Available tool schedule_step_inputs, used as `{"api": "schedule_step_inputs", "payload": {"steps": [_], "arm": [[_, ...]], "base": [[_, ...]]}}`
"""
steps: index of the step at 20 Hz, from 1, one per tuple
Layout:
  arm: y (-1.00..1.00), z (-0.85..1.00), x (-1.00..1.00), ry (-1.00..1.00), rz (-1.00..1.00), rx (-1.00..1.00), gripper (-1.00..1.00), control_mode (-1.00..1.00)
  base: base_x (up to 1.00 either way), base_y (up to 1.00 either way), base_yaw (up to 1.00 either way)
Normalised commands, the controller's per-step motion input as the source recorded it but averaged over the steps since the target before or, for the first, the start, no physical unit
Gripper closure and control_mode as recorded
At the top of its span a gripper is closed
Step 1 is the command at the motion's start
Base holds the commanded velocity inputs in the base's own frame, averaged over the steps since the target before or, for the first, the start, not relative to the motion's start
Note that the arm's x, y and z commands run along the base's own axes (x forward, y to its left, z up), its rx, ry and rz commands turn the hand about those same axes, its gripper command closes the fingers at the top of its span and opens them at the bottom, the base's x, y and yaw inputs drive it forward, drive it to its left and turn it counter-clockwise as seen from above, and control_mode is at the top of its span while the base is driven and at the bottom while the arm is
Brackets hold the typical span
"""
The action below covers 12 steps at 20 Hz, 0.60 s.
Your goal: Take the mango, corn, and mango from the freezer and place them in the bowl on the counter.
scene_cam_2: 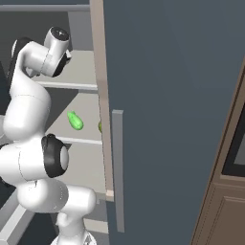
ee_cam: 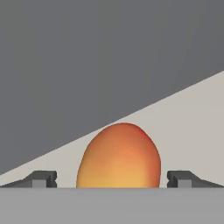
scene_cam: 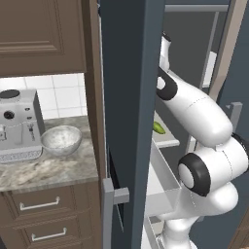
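Hand (ee_cam: pixel 112 179) is wide open with the mango (ee_cam: pixel 119 156) sitting right between its fingertips on the pale freezer shelf (ee_cam: pixel 192 131). I'd push a touch deeper past the mango's widest part, then squeeze gently so it doesn't squirt out.

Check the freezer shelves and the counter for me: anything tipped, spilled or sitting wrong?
Nothing stands out. The mango lies on a pale freezer shelf between the open gripper fingertips, untouched. A green item rests on a lower shelf. The bowl sits upright on the counter beside the coffee machine.
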Motion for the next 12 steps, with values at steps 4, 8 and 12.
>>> {"api": "schedule_step_inputs", "payload": {"steps": [4,8,12], "arm": [[0.0,0.0,0.0,0.0,0.0,0.0,1.0,-1.0],[0.0,0.0,0.0,0.0,0.0,0.0,1.0,-1.0],[0.0,0.0,0.0,0.0,0.0,0.0,1.0,-1.0]], "base": [[0.0,0.0,0.0],[0.0,0.0,0.0],[0.0,0.0,0.0]]}}
